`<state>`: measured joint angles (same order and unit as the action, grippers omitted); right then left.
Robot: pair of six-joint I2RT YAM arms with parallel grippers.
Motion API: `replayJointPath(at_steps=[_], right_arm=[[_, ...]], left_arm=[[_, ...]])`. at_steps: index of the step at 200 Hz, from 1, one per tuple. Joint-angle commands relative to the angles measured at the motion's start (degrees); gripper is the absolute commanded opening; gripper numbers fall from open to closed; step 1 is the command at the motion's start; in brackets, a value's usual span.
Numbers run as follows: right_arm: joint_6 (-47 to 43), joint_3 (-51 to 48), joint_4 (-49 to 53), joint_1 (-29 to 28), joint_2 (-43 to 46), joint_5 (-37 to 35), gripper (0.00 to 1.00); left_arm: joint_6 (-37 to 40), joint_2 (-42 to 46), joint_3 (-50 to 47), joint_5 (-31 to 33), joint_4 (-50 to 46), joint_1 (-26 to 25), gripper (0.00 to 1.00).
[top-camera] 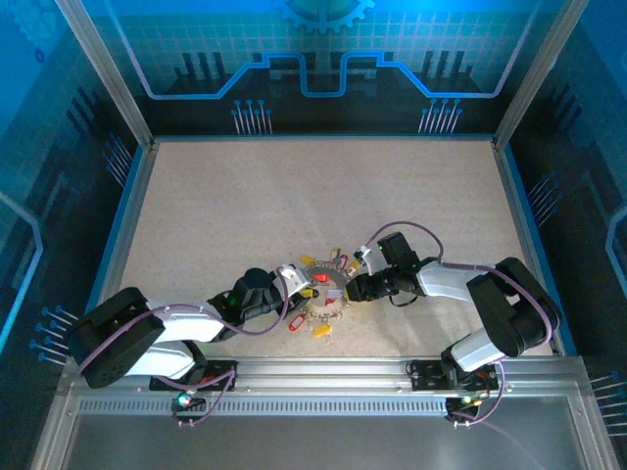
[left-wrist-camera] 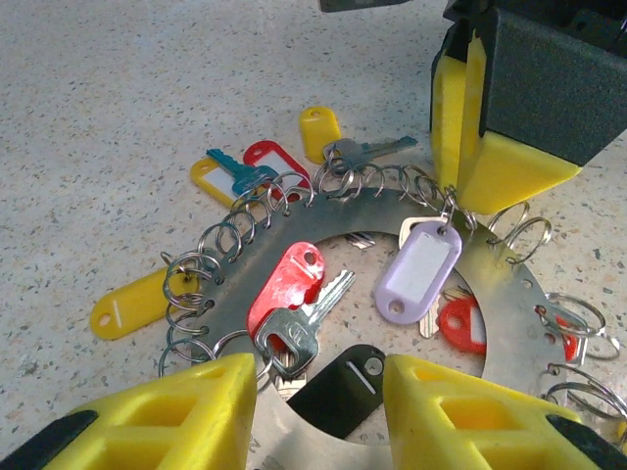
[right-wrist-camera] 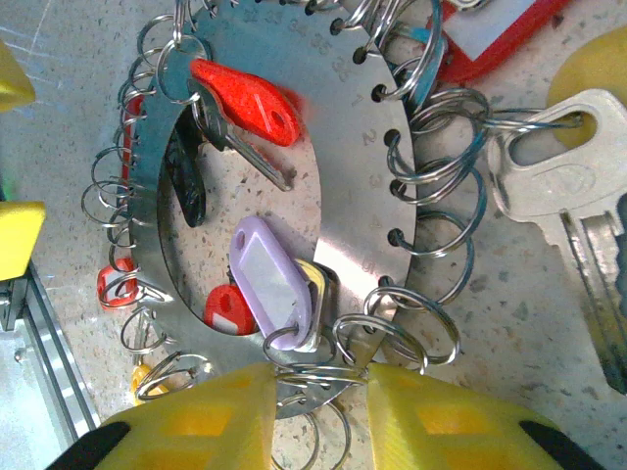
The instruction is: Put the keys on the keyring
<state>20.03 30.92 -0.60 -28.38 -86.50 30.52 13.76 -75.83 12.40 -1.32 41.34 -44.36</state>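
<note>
Keyring (left-wrist-camera: 323,220), flat brushed metal fringed with wire loops (right-wrist-camera: 338,364) and plastic-tagged keys (left-wrist-camera: 289,294), lies on speckled bench (left-wrist-camera: 118,117); left claw (left-wrist-camera: 318,370) straddles its rim, right claw (right-wrist-camera: 321,380) flanks the loops, both grips unclear.

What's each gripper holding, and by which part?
Left gripper straddles the near rim of the keyring. The right gripper has its jaws either side of a small split ring on the rim. A firm grip can't be confirmed for either.

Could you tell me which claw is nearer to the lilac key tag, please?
Right. The right claw sits at the keyring rim, just beside the lilac tag; the left claw is at the opposite rim, across the open centre.
</note>
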Motion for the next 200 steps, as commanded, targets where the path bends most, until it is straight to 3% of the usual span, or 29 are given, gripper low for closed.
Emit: replayJointPath(at_steps=[1,61,135,200], right_arm=[[-1.2,-0.7,-1.4,1.0,0.5,2.4,0.29],[-2.3,-0.3,-2.6,1.1,-0.5,3.8,0.30],[-4.6,1.7,-1.1,1.0,-3.0,0.3,0.42],[-4.3,0.9,-2.6,0.8,-3.7,5.4,0.37]], left_arm=[[-0.8,-1.2,1.2,-1.5,2.6,0.4,0.41],[-1.0,-2.3,1.5,-1.6,3.0,0.5,0.41],[-0.6,-3.3,1.9,-3.8,4.4,0.4,0.40],[1.5,-5.3,3.2,-6.7,6.3,0.4,0.40]])
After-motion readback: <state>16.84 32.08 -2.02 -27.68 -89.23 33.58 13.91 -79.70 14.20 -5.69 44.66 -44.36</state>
